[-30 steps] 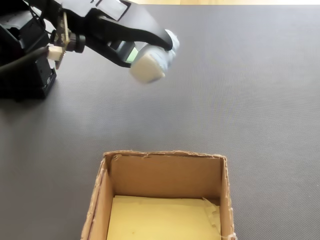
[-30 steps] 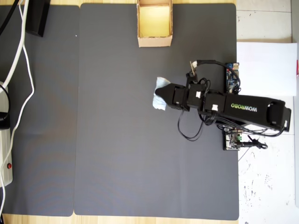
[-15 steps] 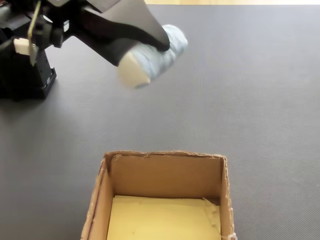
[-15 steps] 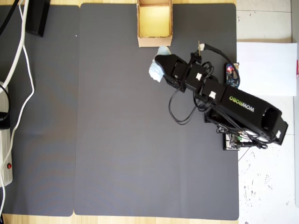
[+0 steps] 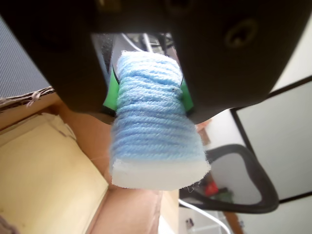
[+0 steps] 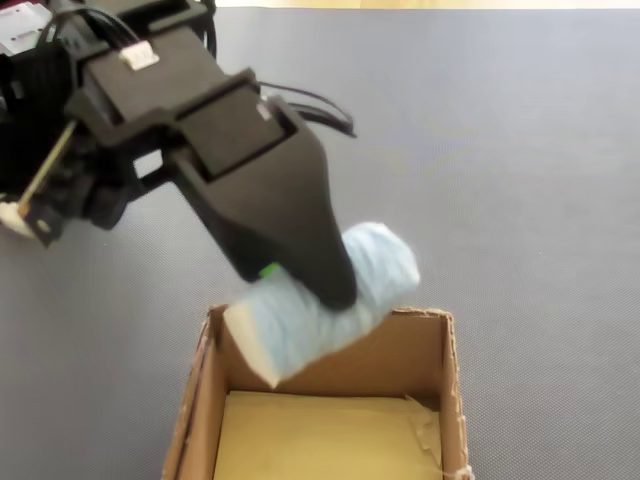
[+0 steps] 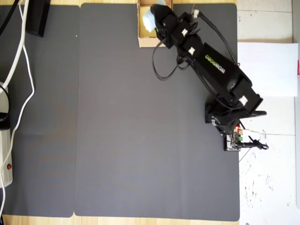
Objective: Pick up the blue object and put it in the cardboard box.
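Note:
The blue object (image 5: 153, 131) is a pale blue yarn roll with a whitish end, clamped between green-padded jaws. My gripper (image 5: 146, 90) is shut on it. In the fixed view the blue object (image 6: 325, 310) hangs tilted over the far wall of the cardboard box (image 6: 440, 400), whose yellowish floor shows below. From overhead, the gripper (image 7: 157, 18) holds the roll (image 7: 148, 19) above the cardboard box (image 7: 140, 40) at the mat's top edge. In the wrist view the cardboard box (image 5: 44, 180) lies lower left.
A dark grey mat (image 7: 140, 131) covers the table. White cables (image 7: 21, 61) and a white device run along the left edge overhead. The arm's base (image 7: 232, 124) stands at the mat's right edge, beside white paper (image 7: 267, 68).
The arm has swung toward the box, carrying the roll from over the mat to above the box's far wall. The grip stayed shut on the roll.

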